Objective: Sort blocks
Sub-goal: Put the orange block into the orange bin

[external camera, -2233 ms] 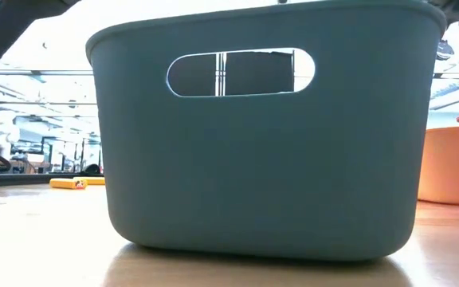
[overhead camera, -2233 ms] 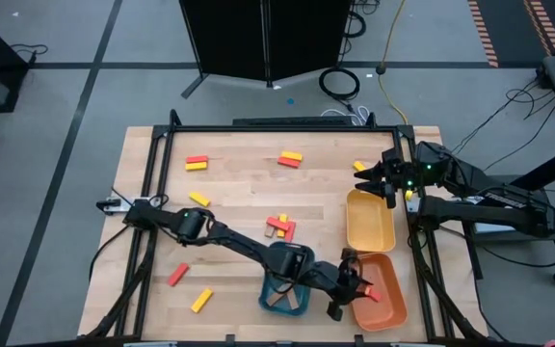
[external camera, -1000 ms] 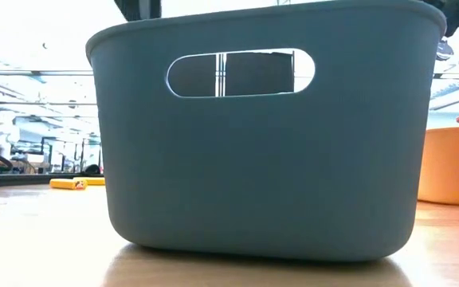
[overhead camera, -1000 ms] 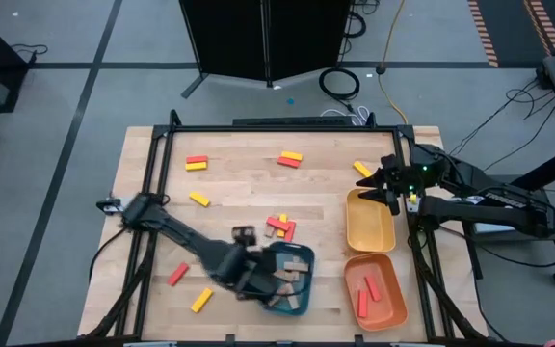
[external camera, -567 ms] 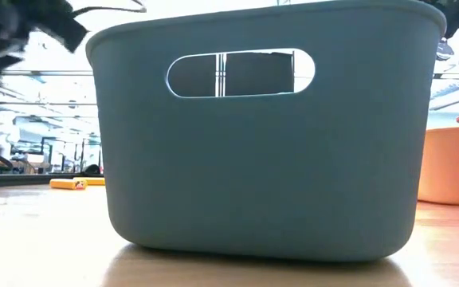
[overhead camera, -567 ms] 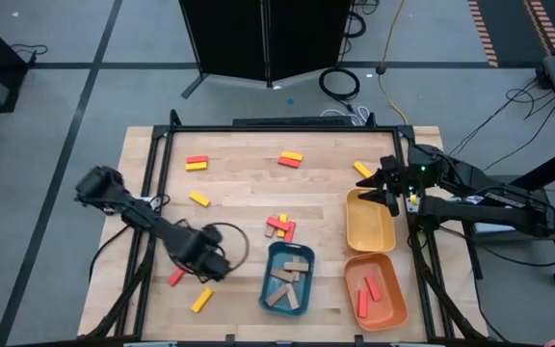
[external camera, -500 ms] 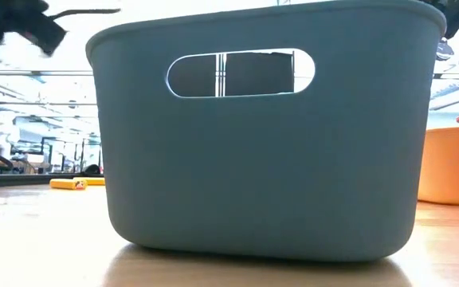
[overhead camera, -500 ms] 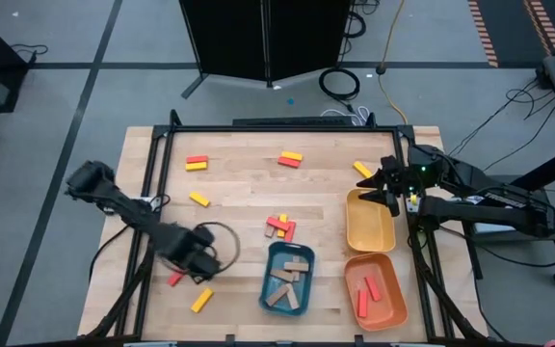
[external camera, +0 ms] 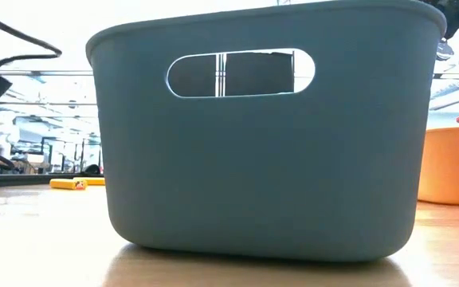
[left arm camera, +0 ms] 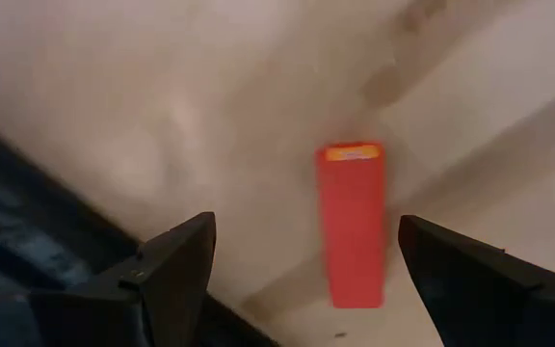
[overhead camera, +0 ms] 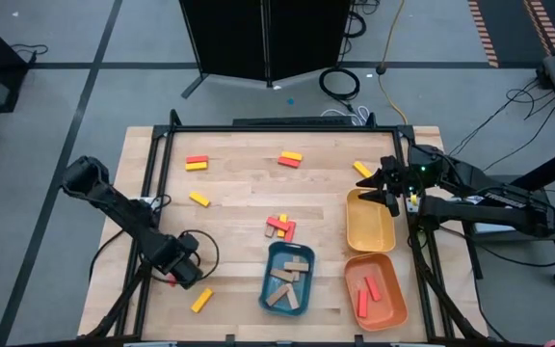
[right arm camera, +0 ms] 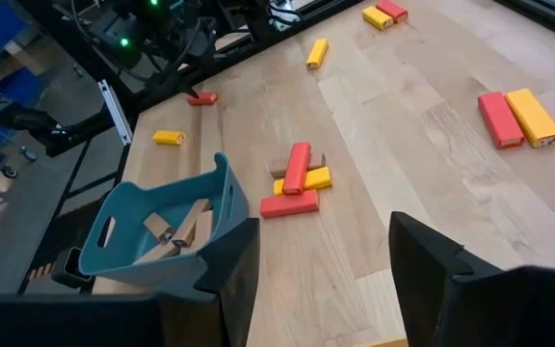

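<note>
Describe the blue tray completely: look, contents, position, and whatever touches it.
The blue tray is a smooth, plastic-looking teal tub with rounded corners, tall walls and an oval handle cutout in its end. It stands upright on the wooden table near the front edge, just left of the orange tray. Several tan blocks lie jumbled inside. Neither gripper touches it.

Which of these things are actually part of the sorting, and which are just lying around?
Part of the job:
- red block under the left end effector
- loose blocks
- blue tray, yellow tray, orange tray

Just there:
- coiled black cable
- yellow cable
- dark cabinet
</note>
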Robot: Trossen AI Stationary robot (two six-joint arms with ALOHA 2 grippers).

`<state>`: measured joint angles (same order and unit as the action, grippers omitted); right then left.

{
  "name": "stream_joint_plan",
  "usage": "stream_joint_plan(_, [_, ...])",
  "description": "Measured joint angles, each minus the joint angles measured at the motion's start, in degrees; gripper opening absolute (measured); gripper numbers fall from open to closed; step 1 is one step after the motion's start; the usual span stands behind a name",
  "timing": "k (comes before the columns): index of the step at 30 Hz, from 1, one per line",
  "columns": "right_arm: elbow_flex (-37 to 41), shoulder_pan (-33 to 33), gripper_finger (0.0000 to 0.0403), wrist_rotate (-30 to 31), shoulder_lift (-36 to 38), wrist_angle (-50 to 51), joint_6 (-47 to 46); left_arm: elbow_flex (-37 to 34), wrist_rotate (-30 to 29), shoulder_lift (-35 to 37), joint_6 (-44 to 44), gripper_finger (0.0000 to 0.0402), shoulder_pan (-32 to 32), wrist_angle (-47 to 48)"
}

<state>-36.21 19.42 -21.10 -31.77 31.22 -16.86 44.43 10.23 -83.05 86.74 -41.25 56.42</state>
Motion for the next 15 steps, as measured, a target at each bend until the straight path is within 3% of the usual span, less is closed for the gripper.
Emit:
stream_joint_plan(9, [0.00,0.00,0.0157,0.04,0.00,-0.37,0.00,-3.80,0.82,-0.08,0.05,0.0319,-1.27,-8.32])
stream_joint_plan(15, [0.00,0.00,0.0157,0.04,-0.01,-0.81,0.00,-4.05,0.63,-0.08,-0.07,0.0284,-1.27,-8.00])
